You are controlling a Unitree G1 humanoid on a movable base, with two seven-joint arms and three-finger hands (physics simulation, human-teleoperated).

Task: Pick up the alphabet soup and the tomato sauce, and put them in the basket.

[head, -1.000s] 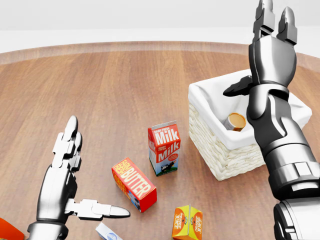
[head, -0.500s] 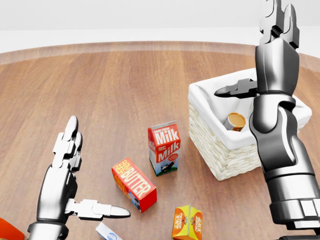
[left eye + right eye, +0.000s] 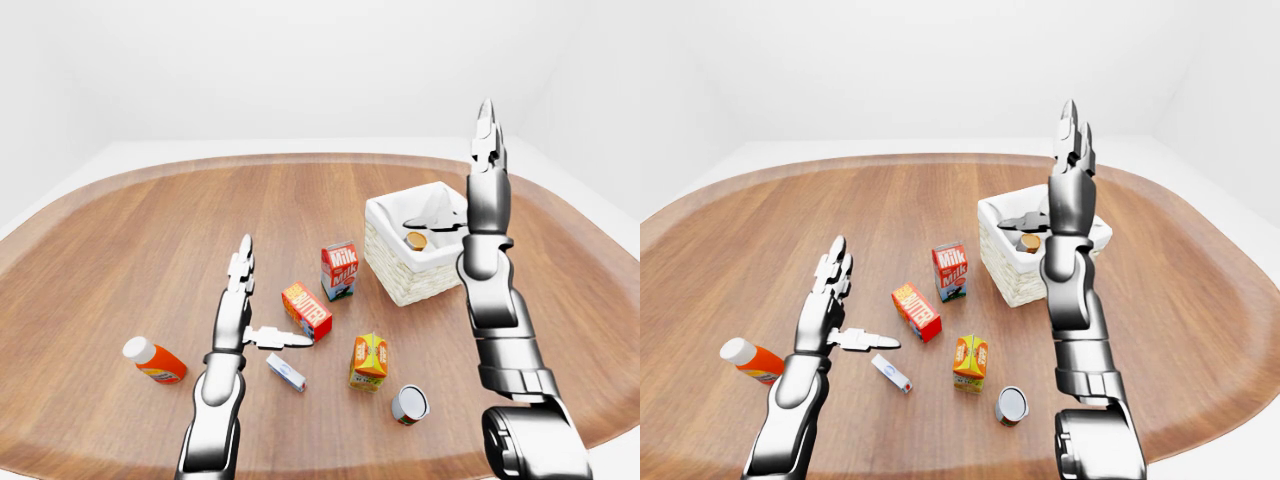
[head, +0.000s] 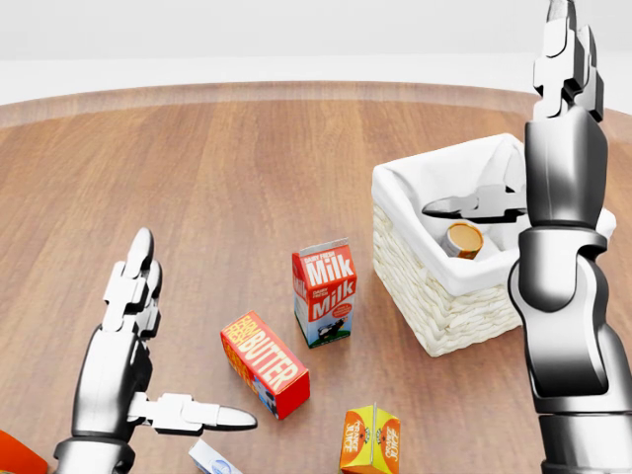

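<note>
On the round wooden table [image 3: 150, 230], the white-lined wicker basket [image 4: 449, 296] stood toward two o'clock in the head view, and one can [image 4: 464, 238] with a tan top already lay inside it; its label could not be read. The right hand [image 4: 565, 128] was raised over the basket's right side, fingers [image 4: 571, 54] straight up and spread, thumb jutting to nine o'clock across the basket's mouth, holding nothing. A second can [image 3: 409, 404] stood upright on the table at about five o'clock in the left-eye view, just right of a small orange carton [image 3: 369, 360]. The left hand [image 4: 133, 346] hovered open at eight o'clock, fingers extended, thumb pointing at the butter box [image 4: 264, 363]. The milk carton [image 4: 324, 292] stood upright between butter and basket. An orange bottle [image 3: 154, 360] with a white cap lay at the far left, and a small white-and-blue packet [image 3: 285, 371] sat below the thumb.
</note>
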